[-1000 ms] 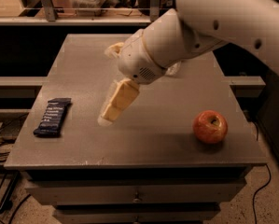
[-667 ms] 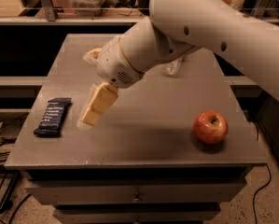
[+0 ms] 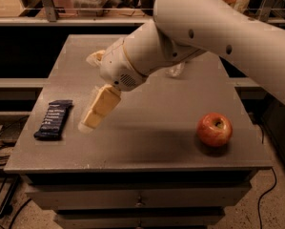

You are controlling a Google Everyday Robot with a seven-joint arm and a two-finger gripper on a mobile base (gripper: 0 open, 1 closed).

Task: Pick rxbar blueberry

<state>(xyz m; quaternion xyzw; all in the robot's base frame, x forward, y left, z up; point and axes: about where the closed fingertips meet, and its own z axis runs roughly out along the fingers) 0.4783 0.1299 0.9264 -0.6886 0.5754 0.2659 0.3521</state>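
Note:
The rxbar blueberry (image 3: 54, 119) is a flat dark navy bar with white text. It lies near the table's left edge, long side running front to back. My gripper (image 3: 88, 92) is at the end of the big white arm, above the table's left middle. It is open and empty. Its lower cream finger (image 3: 100, 108) points down-left and its tip hangs just right of the bar, apart from it. The upper finger (image 3: 95, 57) shows behind the wrist.
A red apple (image 3: 214, 129) stands at the front right of the grey table (image 3: 147, 151). A clear crumpled plastic item (image 3: 175, 70) lies behind the arm. Drawers sit under the tabletop. Cables lie on the floor at left. Shelves run along the back.
The arm and gripper have swung left across the table, from the middle toward the bar. The bar and the apple have not moved.

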